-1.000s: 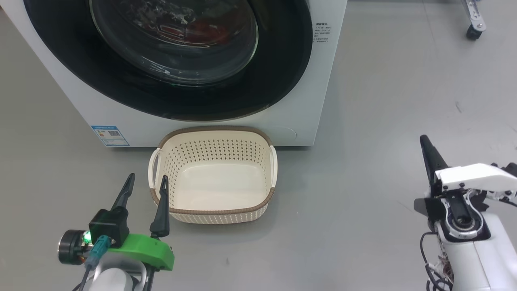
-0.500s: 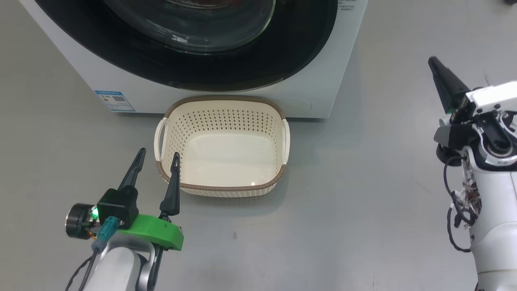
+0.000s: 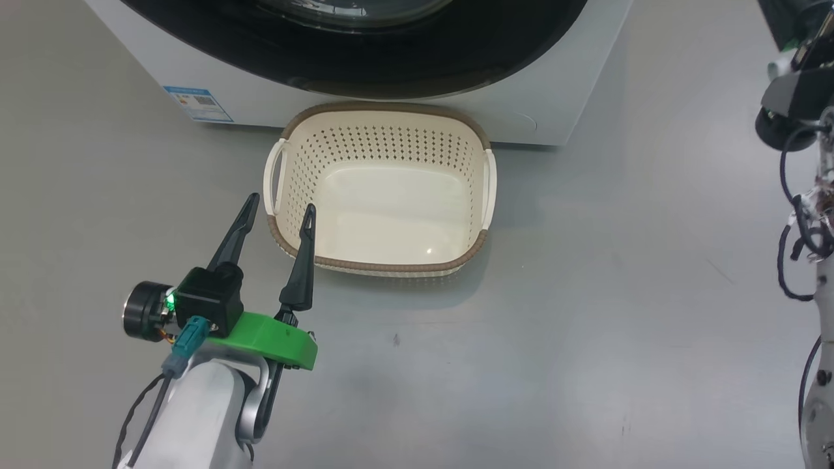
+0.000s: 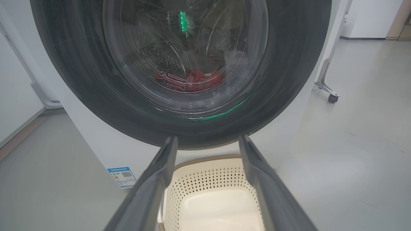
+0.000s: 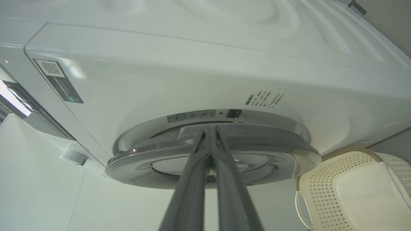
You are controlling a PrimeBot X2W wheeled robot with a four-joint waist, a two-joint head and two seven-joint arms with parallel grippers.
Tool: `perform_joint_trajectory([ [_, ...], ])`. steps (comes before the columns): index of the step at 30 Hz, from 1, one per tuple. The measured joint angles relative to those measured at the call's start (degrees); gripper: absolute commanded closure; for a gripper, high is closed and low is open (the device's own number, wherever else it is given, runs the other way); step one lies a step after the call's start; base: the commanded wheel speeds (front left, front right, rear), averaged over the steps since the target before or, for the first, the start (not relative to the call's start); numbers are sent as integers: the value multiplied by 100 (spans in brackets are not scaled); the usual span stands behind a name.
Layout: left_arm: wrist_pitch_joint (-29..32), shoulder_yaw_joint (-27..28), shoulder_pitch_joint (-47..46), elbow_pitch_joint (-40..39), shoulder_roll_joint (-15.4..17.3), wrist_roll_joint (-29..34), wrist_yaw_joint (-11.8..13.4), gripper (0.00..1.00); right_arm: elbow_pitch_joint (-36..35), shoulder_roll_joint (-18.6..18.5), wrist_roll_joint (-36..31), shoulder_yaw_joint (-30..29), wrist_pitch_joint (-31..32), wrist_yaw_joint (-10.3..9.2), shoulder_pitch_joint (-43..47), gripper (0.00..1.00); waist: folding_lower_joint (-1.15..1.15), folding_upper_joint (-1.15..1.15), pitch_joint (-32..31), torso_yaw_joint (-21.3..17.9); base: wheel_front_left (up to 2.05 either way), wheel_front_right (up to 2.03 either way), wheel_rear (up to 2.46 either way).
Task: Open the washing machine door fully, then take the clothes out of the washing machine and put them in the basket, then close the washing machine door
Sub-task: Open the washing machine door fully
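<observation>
The washing machine (image 3: pixel 586 78) stands at the top of the head view, and the washing machine door (image 4: pixel 289 80) stands slightly ajar at its front. Through the window I see the red clothes (image 4: pixel 189 80) low in the drum. The cream basket (image 3: pixel 381 264) sits on the floor just in front of the machine, with nothing in it. My left gripper (image 3: pixel 280 205) hangs open at the basket's near left corner, holding nothing. My right gripper (image 5: pixel 210 130) is shut, its tips pointing at the door's rim (image 5: pixel 257 138) from the side. Whether they touch the rim I cannot tell.
Grey floor (image 3: pixel 619 293) spreads to the right of the basket. My right arm (image 3: pixel 795 104) with loose cables rises along the right edge. A wheeled metal frame leg (image 4: pixel 329 93) stands to the right of the machine. A blue label (image 3: pixel 199 104) marks the machine's lower front.
The head camera has tipped down, so machine and basket slid up the picture. My right arm has moved up and forward toward the machine's door side. The left gripper stays open by the basket.
</observation>
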Motion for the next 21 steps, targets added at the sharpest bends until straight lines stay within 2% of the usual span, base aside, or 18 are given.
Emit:
perform_joint_trajectory([
  [6,0,-36,-149,-43,-75,3,-7,0,82,-233,-22,73,201,-144,-493,100,0,0,251,174,0,0,0],
  [21,-1,-145,-364,-32,-172,3,-109,0,525,-535,-244,352,558,-267,-1276,100,0,0,692,727,0,0,0],
])
